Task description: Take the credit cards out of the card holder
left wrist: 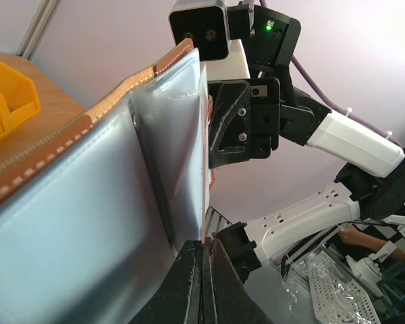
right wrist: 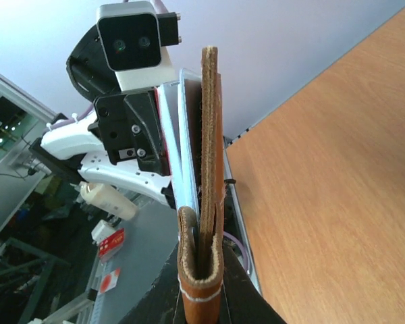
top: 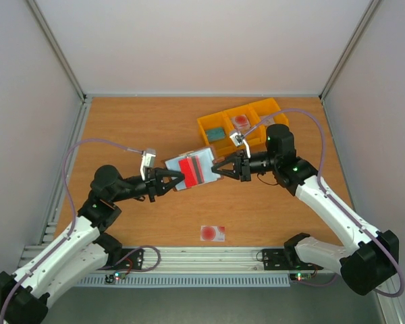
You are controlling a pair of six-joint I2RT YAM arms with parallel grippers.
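The brown card holder [top: 175, 166] hangs open above the table's middle, held between both arms. A red credit card [top: 191, 170] with a dark stripe lies across its grey-blue lining. My left gripper [top: 179, 178] is shut on that card's left edge; in the left wrist view the closed left gripper [left wrist: 206, 251] pinches a thin edge beside the lining [left wrist: 88, 216]. My right gripper [top: 217, 167] is shut on the holder's right side; the right wrist view shows the leather [right wrist: 212, 155] edge-on, with the right gripper [right wrist: 201, 270] clamped over the snap tab. A pale credit card [top: 212, 233] with a red spot lies flat on the table near the front.
A yellow three-part bin [top: 204, 124] stands at the back right, just behind the right gripper, with a teal item [top: 216, 133] and a red-spotted item [top: 241, 121] inside. Its corner [left wrist: 7, 94] shows in the left wrist view. White walls enclose the table.
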